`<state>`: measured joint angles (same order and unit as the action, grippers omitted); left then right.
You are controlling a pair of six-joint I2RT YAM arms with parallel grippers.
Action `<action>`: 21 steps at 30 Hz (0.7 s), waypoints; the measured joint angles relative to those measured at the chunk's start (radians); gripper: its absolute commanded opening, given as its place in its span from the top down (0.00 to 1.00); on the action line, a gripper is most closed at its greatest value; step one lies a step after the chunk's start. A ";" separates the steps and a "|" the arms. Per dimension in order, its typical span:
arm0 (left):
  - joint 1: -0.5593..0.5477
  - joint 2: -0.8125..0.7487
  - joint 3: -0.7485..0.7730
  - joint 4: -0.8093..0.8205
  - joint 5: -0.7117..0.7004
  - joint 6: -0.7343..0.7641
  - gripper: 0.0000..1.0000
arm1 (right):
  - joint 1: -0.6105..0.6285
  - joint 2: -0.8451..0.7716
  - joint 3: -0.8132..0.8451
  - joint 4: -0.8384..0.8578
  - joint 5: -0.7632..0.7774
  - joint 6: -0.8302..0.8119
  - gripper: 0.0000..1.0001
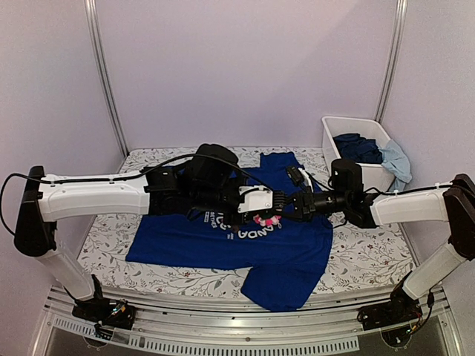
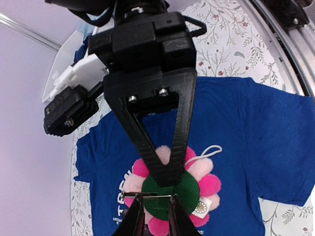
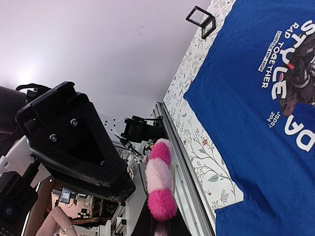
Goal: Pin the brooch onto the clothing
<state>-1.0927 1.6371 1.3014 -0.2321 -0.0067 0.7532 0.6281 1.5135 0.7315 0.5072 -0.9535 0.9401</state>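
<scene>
The brooch (image 1: 267, 220) has pink petals and a green back (image 2: 189, 189), and is held in the air over the royal-blue T-shirt (image 1: 282, 259). My right gripper (image 1: 286, 211) is shut on it. In the left wrist view its fingers (image 2: 167, 167) pinch the green back from above. My left gripper (image 2: 151, 199) meets it from the other side. Its fingertips stand narrowly apart at the metal pin bar (image 2: 147, 197) on the back. In the right wrist view the brooch (image 3: 160, 182) shows edge-on, with the left gripper (image 3: 98, 162) beside it and the shirt (image 3: 256, 123) below.
A white bin (image 1: 356, 127) at the back right holds bunched dark-blue and light-blue clothes (image 1: 360, 148). A small dark square tray (image 3: 201, 19) stands beyond the shirt's far edge. The flowered table cover (image 1: 111, 245) ends at a metal rail (image 1: 223, 326) in front.
</scene>
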 measured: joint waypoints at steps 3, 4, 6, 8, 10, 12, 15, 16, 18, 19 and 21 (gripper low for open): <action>-0.003 -0.017 0.008 -0.045 0.052 -0.036 0.73 | 0.000 -0.002 0.000 -0.016 0.001 -0.007 1.00; -0.005 -0.027 0.009 -0.057 0.069 -0.057 0.70 | 0.000 -0.003 0.000 -0.021 0.002 -0.011 1.00; -0.009 -0.053 0.012 -0.088 0.103 -0.114 0.59 | 0.000 -0.007 0.000 -0.034 0.003 -0.022 1.00; -0.009 -0.072 0.019 -0.113 0.134 -0.161 0.47 | 0.000 -0.012 0.000 -0.044 0.006 -0.035 1.00; -0.005 -0.087 0.022 -0.131 0.170 -0.219 0.38 | 0.000 -0.023 0.001 -0.063 0.009 -0.052 1.00; 0.009 -0.096 0.019 -0.139 0.223 -0.303 0.31 | 0.000 -0.034 0.005 -0.090 0.012 -0.077 1.00; 0.057 -0.108 -0.008 -0.123 0.314 -0.430 0.25 | 0.000 -0.049 0.020 -0.126 0.013 -0.121 1.00; 0.083 -0.108 -0.019 -0.113 0.344 -0.473 0.22 | 0.000 -0.055 0.023 -0.133 0.013 -0.135 1.00; 0.132 -0.108 -0.041 -0.091 0.402 -0.548 0.17 | 0.000 -0.064 0.027 -0.140 0.006 -0.156 1.00; 0.151 -0.109 -0.050 -0.082 0.422 -0.578 0.15 | 0.000 -0.066 0.029 -0.140 0.000 -0.164 1.00; 0.176 -0.109 -0.067 -0.054 0.452 -0.631 0.11 | 0.000 -0.067 0.031 -0.140 -0.010 -0.180 1.00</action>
<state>-0.9169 1.5284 1.2343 -0.2863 0.4454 0.1226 0.6281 1.4467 0.7620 0.3668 -0.9634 0.7601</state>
